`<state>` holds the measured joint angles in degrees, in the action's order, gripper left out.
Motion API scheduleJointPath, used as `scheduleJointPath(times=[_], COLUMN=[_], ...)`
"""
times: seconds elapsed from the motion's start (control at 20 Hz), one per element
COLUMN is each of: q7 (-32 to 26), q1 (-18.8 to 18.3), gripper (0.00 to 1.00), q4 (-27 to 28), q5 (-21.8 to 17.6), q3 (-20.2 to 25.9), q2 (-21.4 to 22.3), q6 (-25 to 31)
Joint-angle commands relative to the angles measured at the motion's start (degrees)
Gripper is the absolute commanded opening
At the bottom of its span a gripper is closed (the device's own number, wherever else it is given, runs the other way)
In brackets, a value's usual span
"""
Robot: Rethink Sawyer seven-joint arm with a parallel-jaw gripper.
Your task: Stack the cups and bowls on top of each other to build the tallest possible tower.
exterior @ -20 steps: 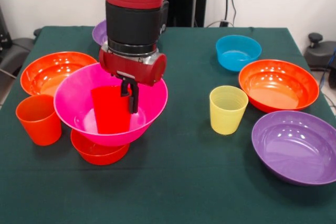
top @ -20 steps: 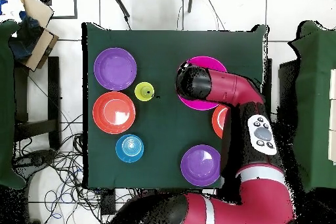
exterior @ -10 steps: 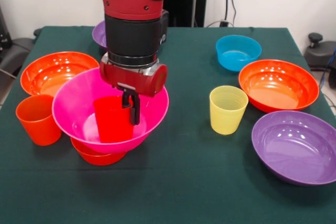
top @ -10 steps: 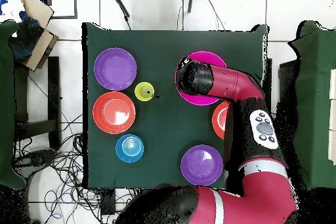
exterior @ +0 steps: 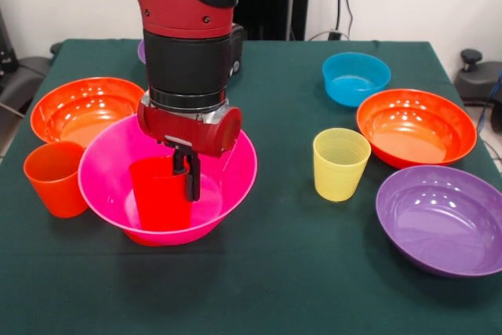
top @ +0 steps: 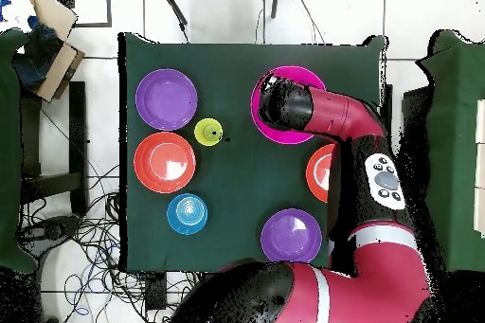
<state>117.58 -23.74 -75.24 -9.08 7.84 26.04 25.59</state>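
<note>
The pink bowl (exterior: 169, 194) sat near-left on a small orange bowl (exterior: 145, 238), the gripper (exterior: 188, 178) clenched on the red cup (exterior: 161, 192) inside it; from overhead, the arm (top: 322, 120) hid most of that bowl (top: 268, 125).

Right under the gripper (exterior: 190, 182) you've got the glossy plastic pink bowl (exterior: 227, 186) and a smooth red cup (exterior: 159, 194). Beneath them, matt green cloth (exterior: 274, 272).

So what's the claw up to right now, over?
Claw down inside the pink bowl, at the red cup; grip unclear. Pink bowl sits on a small orange bowl. Yellow cup and orange cup waiting. Nothing blocking.
</note>
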Motion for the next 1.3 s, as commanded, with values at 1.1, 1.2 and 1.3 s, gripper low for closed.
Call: scheduleJointPath(times=[1.1,1.2,1.3], q7=[-10.7,-10.7,-10.4], q1=[-3.1,-3.5,-3.7], gripper=[0.0,0.0,0.0], q4=[-8.2,-7.5,-7.4], q5=[-8.3,-8.7,-9.3], q3=[4.2,4.7,5.0], q2=[4.5,4.1,4.1], q6=[4.3,4.5,4.5])
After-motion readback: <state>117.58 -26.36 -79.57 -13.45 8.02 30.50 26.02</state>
